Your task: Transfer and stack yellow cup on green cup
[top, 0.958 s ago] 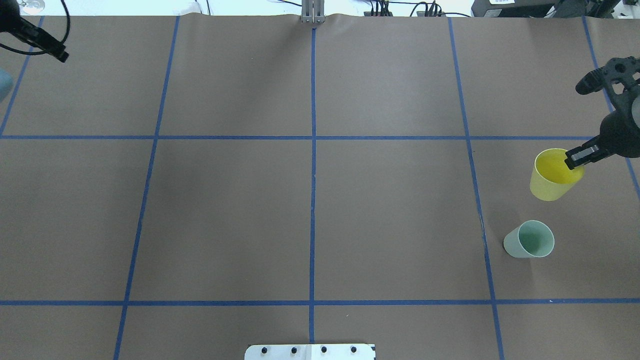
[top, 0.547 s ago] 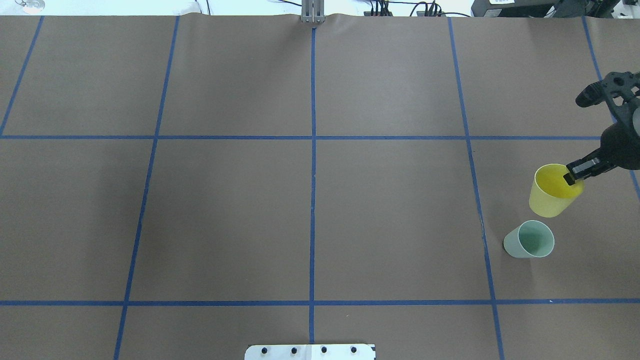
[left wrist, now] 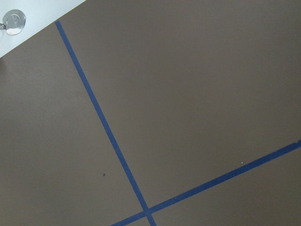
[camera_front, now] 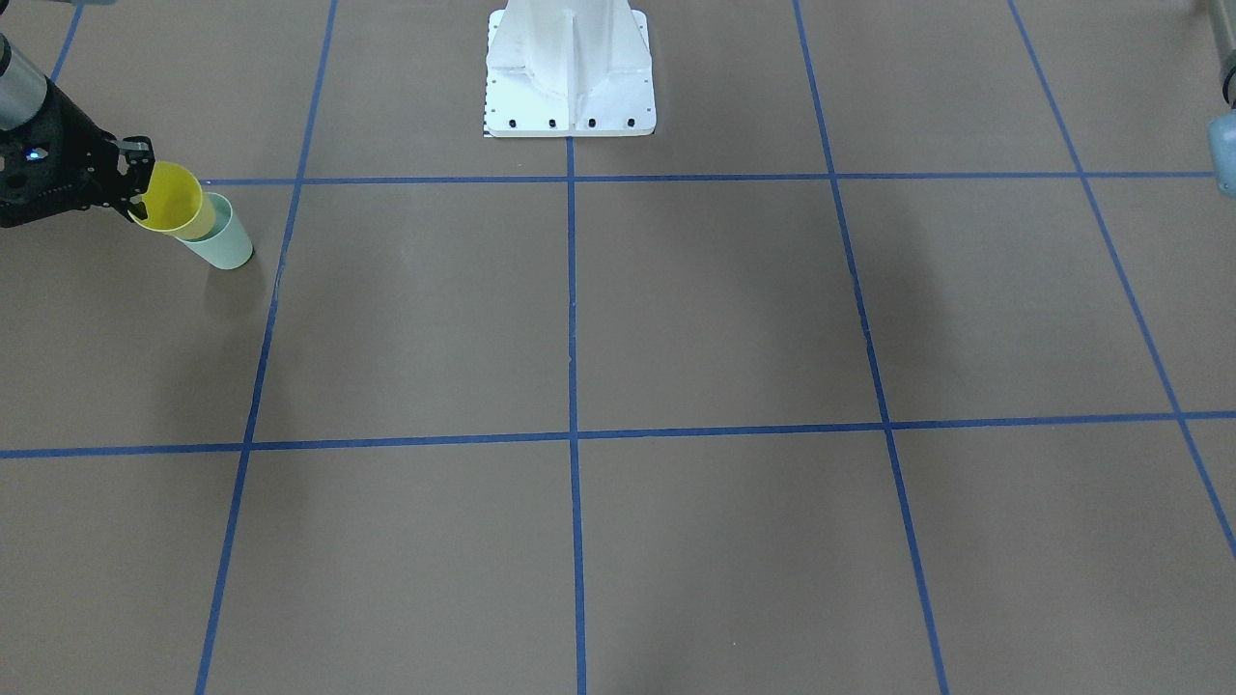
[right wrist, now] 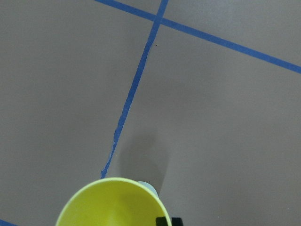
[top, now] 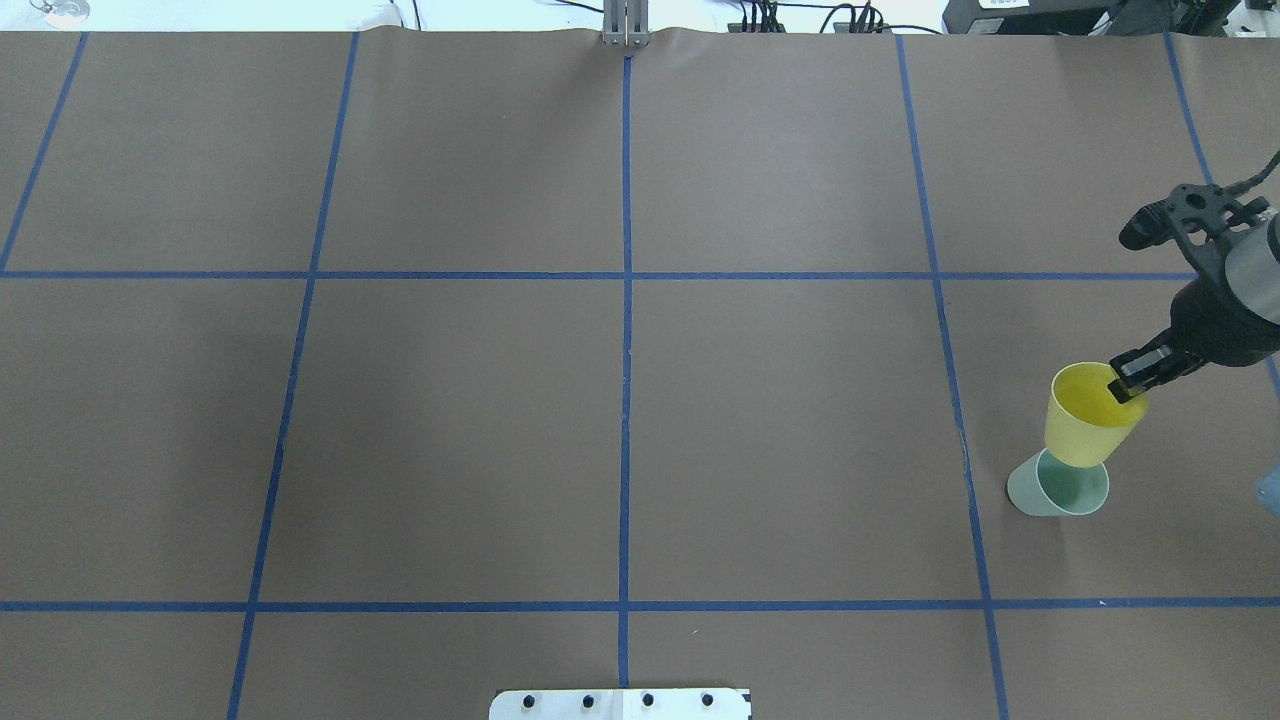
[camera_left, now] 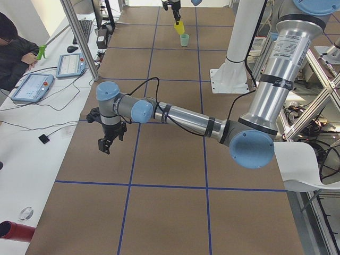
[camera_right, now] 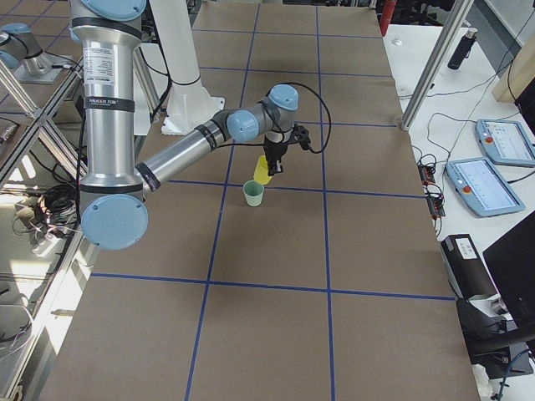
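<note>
My right gripper [top: 1130,385] is shut on the far rim of the yellow cup [top: 1088,420], one finger inside it. The cup hangs slightly tilted above the table. Its base overlaps the rim of the green cup [top: 1062,492], which stands upright on the brown paper; I cannot tell whether they touch. Both show in the front view, yellow cup [camera_front: 174,200] and green cup [camera_front: 228,247], and in the right view, yellow cup [camera_right: 262,170] and green cup [camera_right: 253,194]. The left gripper [camera_left: 106,144] shows only in the left view, open and high over the table's far left.
The white robot base [camera_front: 570,68] stands at the table's near middle edge. Blue tape lines [top: 626,300] divide the brown paper into squares. A side table with tablets [camera_left: 32,85] and an operator is beyond the far edge. A small metal disc [left wrist: 11,21] lies off the paper.
My right gripper carried the yellow cup toward the robot, from beside the green cup to over its rim. The left arm left the overhead view.
</note>
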`<state>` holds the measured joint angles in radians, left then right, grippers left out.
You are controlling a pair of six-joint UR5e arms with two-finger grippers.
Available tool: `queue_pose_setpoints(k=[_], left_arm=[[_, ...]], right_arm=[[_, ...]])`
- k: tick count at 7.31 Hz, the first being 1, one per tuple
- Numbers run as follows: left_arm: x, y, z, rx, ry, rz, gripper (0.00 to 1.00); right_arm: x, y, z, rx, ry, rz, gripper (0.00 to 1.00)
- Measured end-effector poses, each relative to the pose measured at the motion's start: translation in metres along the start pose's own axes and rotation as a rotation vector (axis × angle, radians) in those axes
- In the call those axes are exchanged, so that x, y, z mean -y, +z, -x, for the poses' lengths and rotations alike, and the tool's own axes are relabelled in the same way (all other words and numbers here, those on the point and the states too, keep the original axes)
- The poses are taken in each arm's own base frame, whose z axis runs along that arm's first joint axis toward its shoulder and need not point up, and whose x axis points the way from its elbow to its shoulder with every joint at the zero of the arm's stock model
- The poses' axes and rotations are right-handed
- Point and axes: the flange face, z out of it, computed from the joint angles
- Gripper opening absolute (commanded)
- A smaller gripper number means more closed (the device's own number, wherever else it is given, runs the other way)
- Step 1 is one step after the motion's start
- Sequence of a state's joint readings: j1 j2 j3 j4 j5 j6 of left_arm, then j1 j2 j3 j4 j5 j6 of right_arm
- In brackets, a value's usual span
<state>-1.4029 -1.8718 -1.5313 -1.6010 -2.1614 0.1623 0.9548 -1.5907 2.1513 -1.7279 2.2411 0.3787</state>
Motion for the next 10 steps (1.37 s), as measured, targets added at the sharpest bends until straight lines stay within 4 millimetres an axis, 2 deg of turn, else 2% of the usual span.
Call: queue_pose_setpoints(k=[5, 10], left_arm=[[0.001, -0.003, 0.0, 0.002, 0.0, -0.005, 1.0], [0.003, -0.009, 0.002, 0.004, -0.001, -0.014, 1.0]], right_arm=[[-0.001, 0.024, 0.0, 0.006, 0.005, 0.059, 0.0], [0.002, 0.038, -0.008, -0.004, 0.023, 0.083, 0.0]])
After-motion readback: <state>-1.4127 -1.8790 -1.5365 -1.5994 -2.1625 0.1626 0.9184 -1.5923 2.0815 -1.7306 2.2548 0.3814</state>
